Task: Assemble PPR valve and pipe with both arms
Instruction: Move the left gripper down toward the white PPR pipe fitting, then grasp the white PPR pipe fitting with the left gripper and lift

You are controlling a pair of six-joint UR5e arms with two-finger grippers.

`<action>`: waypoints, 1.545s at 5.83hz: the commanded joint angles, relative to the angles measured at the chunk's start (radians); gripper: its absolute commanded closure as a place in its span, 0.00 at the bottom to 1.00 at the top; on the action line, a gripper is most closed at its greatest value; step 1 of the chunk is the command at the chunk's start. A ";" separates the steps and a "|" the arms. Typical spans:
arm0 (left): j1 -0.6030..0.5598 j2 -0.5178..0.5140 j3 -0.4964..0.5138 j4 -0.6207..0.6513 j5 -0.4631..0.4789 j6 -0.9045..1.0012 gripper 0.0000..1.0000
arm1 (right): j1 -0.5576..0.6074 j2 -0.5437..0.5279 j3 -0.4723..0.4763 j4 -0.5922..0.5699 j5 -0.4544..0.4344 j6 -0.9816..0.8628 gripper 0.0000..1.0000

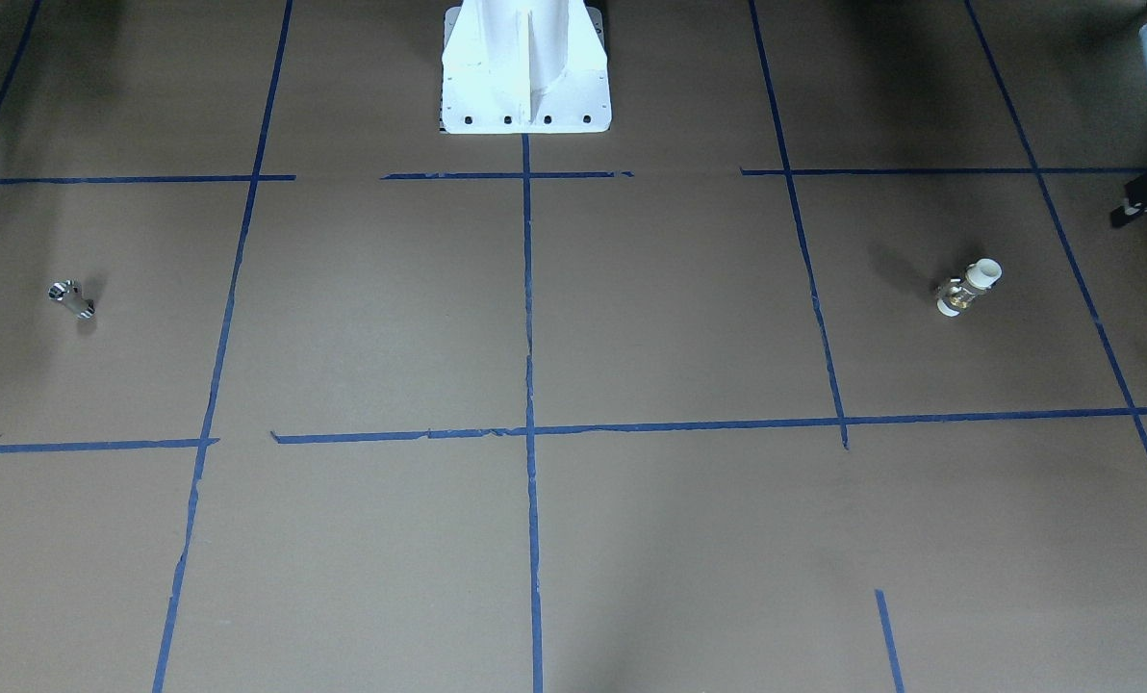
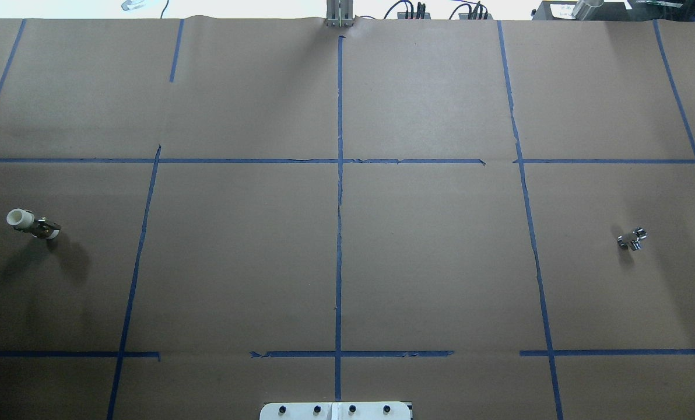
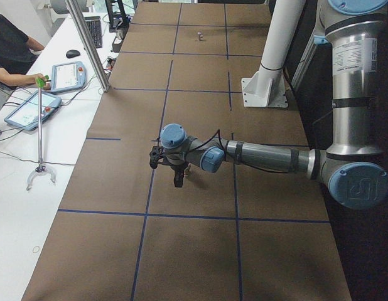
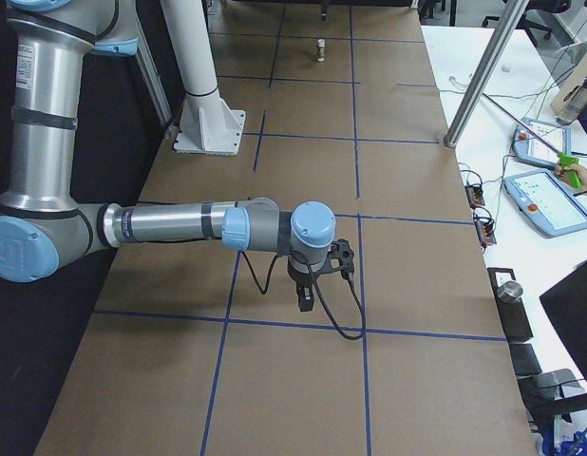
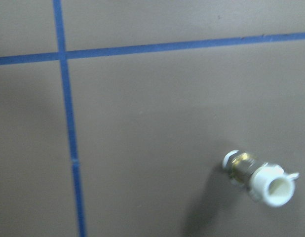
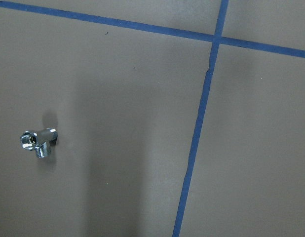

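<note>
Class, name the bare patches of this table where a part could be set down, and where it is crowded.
Bare: the taped squares of the table between the PPR valve and the pipe, pedestal base to far edge. Tightest: both ends, where the left arm and right arm hang near the parts.

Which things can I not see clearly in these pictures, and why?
Left gripper: small in the left side view; open or shut unclear.
Right gripper: same, in the right side view.
Valve: blurred in the left wrist view; its stem is indistinct.
Pipe: tiny in the overhead view; shape unclear.
</note>
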 commanded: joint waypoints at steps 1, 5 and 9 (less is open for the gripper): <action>0.140 -0.005 0.000 -0.155 0.112 -0.276 0.00 | 0.000 -0.001 -0.002 0.001 0.000 0.002 0.00; 0.211 -0.028 0.015 -0.162 0.179 -0.315 0.10 | -0.006 0.001 0.000 0.001 0.002 -0.002 0.00; 0.211 -0.018 0.006 -0.162 0.179 -0.314 0.55 | -0.009 0.001 0.004 0.001 0.002 0.000 0.00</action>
